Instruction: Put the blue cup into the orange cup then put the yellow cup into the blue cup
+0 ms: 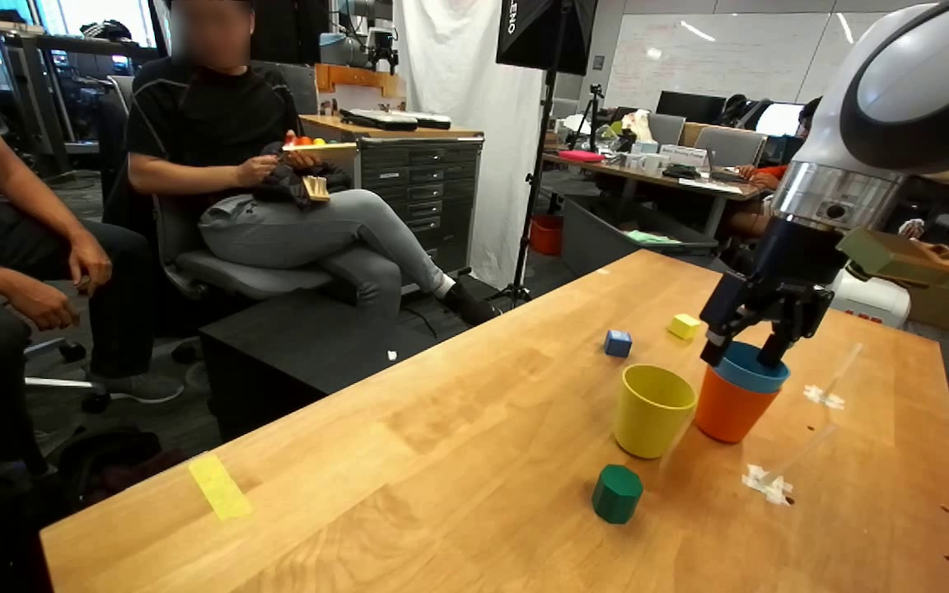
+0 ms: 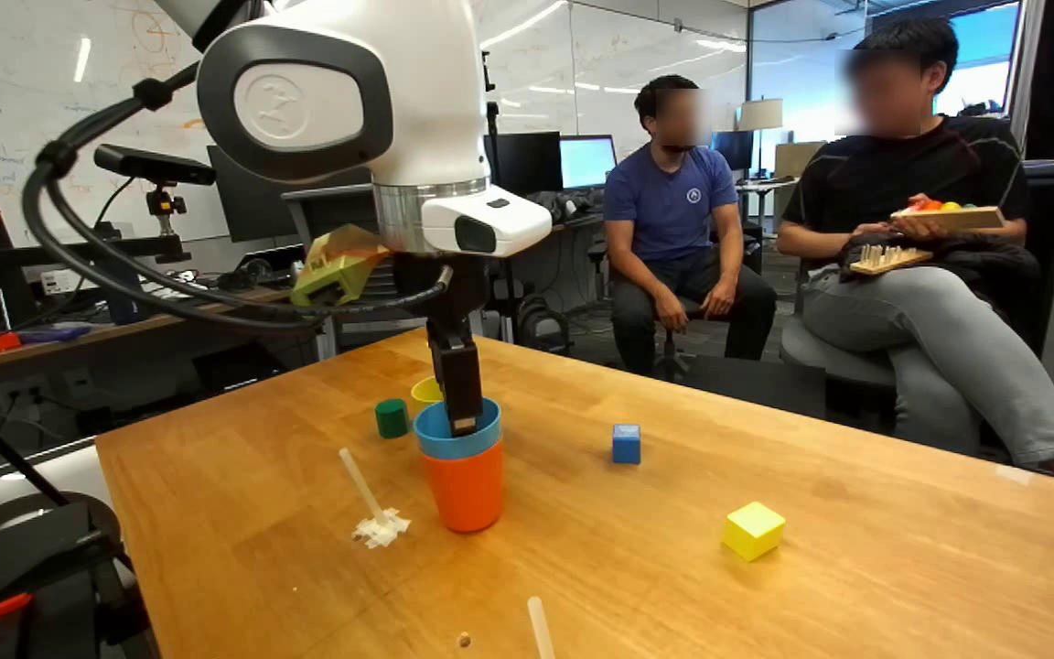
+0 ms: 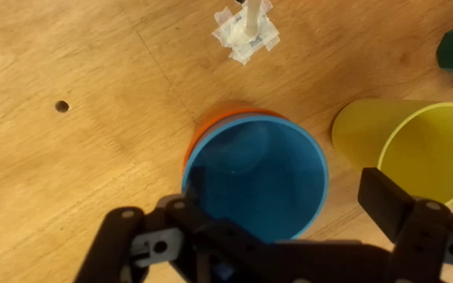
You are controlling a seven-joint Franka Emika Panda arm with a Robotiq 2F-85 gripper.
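Observation:
The blue cup sits upright inside the orange cup, its upper part showing above the orange rim. The blue cup [image 1: 750,379] [image 2: 458,448] and the orange cup [image 1: 734,412] [image 2: 467,490] show in both exterior views. In the wrist view the blue cup [image 3: 258,184] hides most of the orange cup [image 3: 210,118]. The yellow cup [image 1: 652,420] [image 3: 427,153] stands upright and empty beside them; in an exterior view it is partly hidden [image 2: 426,392]. My gripper [image 1: 742,354] [image 3: 283,179] is open, with one finger inside the blue cup and the other outside it, towards the yellow cup.
A green block [image 1: 617,494] stands near the yellow cup. A small blue block [image 2: 626,444] and a yellow block [image 2: 754,531] lie on the table. Thin straws stick up from white tape patches [image 1: 767,483] [image 3: 246,33] near the cups. Two people sit beyond the table.

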